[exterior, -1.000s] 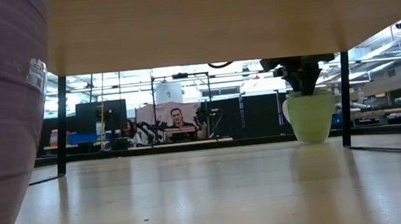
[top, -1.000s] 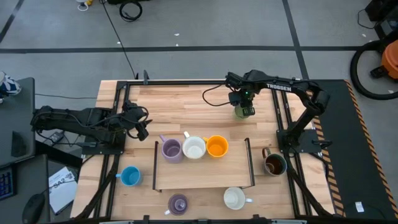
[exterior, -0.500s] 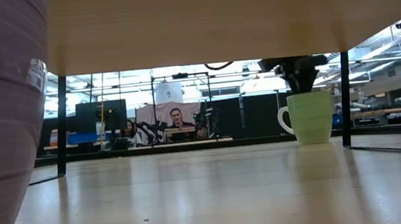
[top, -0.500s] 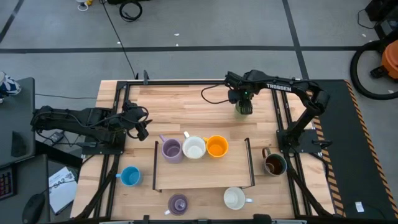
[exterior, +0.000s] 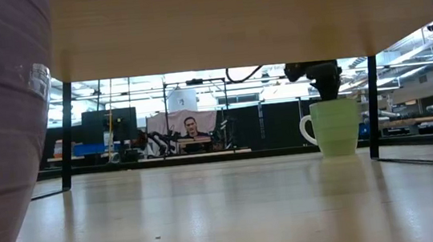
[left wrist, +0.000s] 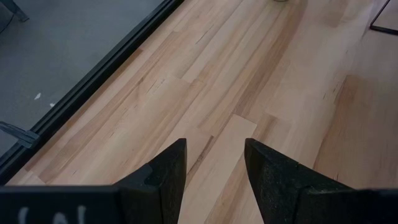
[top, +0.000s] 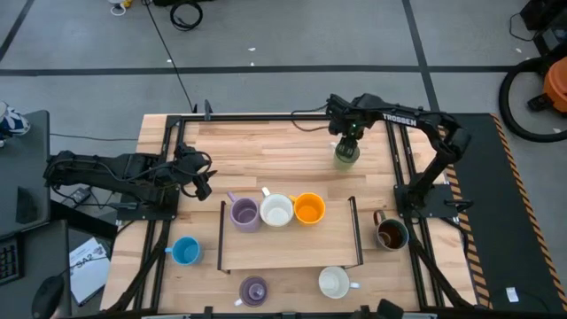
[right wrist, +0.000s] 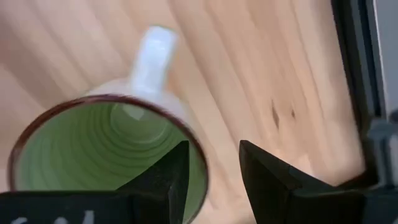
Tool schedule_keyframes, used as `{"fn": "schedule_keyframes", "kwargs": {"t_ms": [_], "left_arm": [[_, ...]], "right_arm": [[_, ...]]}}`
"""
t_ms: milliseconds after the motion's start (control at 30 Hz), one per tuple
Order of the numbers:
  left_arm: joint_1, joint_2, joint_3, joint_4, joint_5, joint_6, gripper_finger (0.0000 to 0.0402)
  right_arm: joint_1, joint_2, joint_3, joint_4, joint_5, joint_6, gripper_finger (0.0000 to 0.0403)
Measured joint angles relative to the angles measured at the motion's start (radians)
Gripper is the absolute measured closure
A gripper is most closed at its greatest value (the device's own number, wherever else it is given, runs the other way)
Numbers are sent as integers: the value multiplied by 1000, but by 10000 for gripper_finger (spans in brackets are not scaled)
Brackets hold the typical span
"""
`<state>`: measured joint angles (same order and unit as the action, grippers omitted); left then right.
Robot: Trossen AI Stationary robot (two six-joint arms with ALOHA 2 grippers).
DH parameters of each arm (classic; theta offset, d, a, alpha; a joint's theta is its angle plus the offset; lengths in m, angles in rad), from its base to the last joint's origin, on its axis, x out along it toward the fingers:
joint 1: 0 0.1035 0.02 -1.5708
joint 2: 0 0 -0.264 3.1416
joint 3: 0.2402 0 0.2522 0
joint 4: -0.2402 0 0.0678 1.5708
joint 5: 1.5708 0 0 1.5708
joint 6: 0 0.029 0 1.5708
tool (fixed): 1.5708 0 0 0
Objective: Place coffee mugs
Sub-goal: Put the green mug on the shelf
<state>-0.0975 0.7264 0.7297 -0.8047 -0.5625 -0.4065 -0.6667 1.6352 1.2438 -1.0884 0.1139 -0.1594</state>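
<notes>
The green mug (top: 346, 153) stands upright on the table at the far right, its handle (exterior: 306, 130) toward the left. My right gripper (right wrist: 214, 171) hangs open just over its rim, pointing down, one finger above the hollow and one outside the wall. A lavender mug (top: 244, 213), a white mug (top: 276, 211) and an orange mug (top: 309, 209) stand in a row on the raised wooden shelf (top: 292, 248). My left gripper (left wrist: 214, 158) waits open over bare wood at the table's left side.
Around the shelf stand a light blue mug (top: 185, 252), a second lavender mug (top: 254, 290), a second white mug (top: 334, 283) and a dark brown mug (top: 391, 233) at the right. The shelf's black legs (exterior: 371, 105) stand close to the green mug. A cloth with a man's picture hangs in the room beyond.
My right gripper has rolled about its downward axis and shifted a little toward the table's far edge, uncovering the green mug from above. The mug stands on the table, its handle showing more to the left than a second ago.
</notes>
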Motion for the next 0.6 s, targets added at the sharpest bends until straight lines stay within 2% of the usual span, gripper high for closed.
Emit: {"fn": "schedule_keyframes", "kwargs": {"t_ms": [333, 600], "left_arm": [[0, 0, 0, 0, 0, 0, 232], [0, 0, 0, 0, 0, 0, 232]], "right_arm": [[-85, 0, 0, -7, -125, 147, 260], [-90, 0, 0, -7, -135, 168, 291]]}}
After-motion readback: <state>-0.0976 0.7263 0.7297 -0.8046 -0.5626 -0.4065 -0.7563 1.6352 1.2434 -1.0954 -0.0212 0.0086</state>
